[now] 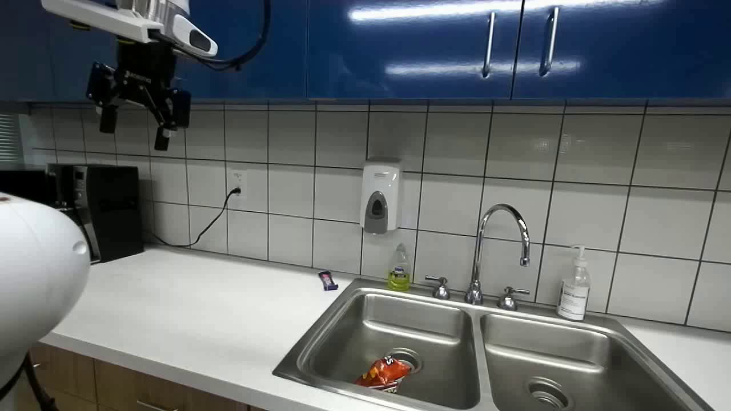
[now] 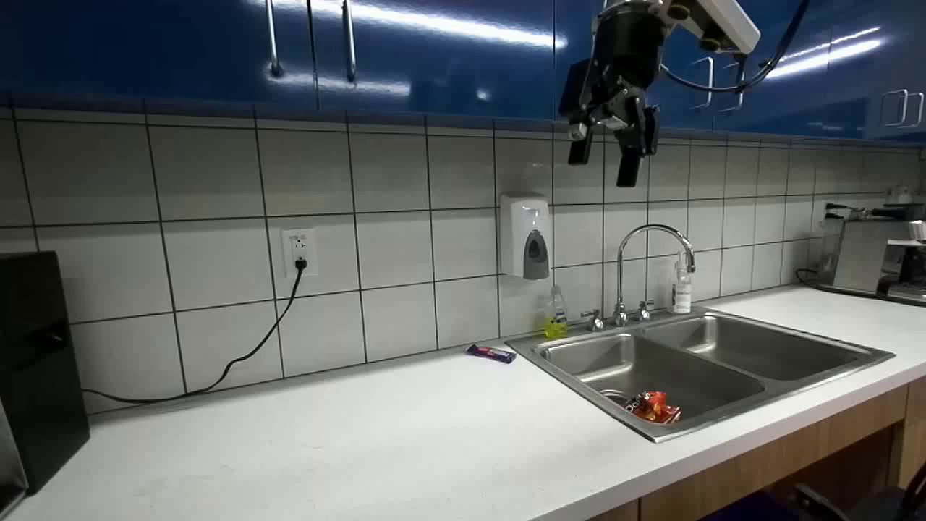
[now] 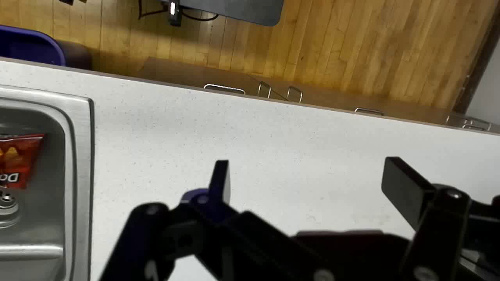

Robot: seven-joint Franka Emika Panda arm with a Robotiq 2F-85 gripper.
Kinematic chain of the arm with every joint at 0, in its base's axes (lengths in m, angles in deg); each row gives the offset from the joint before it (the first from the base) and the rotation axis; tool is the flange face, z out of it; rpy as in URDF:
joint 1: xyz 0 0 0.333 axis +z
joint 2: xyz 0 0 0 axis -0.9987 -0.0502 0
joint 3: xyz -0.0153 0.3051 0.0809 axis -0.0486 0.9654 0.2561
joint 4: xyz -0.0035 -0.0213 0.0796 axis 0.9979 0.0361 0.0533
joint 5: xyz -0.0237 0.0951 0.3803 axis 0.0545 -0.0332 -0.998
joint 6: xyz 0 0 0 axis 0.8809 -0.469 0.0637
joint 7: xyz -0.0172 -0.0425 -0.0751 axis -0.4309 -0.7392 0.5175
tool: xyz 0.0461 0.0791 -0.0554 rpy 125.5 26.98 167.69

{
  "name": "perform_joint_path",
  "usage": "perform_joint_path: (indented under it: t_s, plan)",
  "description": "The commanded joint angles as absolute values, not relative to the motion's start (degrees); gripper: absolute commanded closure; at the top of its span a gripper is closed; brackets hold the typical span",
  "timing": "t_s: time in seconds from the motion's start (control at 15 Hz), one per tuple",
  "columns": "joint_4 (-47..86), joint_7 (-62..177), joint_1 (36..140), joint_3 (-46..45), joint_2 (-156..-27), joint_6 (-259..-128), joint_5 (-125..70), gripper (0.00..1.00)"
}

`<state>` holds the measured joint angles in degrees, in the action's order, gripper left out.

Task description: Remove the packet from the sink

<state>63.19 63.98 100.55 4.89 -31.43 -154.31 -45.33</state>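
The black two-fingered pincer point(image 1: 135, 133), mounted on a white robot arm point(image 1: 183, 29), hangs well above the white speckled countertop point(image 3: 164, 148), pointing downward. Its fingers point(image 3: 404, 191) are spread well apart, and countertop shows through the gap in the wrist view.

The crinkled red-orange snack packet point(image 3: 17, 166) with whitish lettering lies well below the pincer and off to one side of it. In the wrist view it shows beyond the left-hand finger, partly cut off by the edge of view. It rests in the stainless steel double-basin sink point(image 3: 81, 164), inside the basin nearer the pincer, just beside the round metal drain point(image 1: 410, 358). Packet and pincer are well apart.

Other items noted, each lower than the pincer: a small bar in a purple wrapper point(image 1: 328, 280), on the countertop near the sink's corner; a clear bottle of yellow-green liquid point(image 1: 399, 275), at the sink's back edge, farther from the pincer than the bar; a curved chrome faucet point(image 1: 477, 262), farther again; a clear pump bottle with a white label point(image 1: 573, 297), farthest of these. Glossy blue cabinets point(image 1: 411, 51) stand behind the pincer in both exterior views.
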Motion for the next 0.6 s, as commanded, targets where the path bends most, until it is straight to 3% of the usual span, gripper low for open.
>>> perform_joint_path:
  t_s: [0.0,0.53]
  plan:
    - [62.95,64.92,98.69,6.11,-31.5,-153.84,-46.2,0.0]
    - [63.05,64.02,98.07,6.57,-31.37,-154.02,-45.29,0.0]
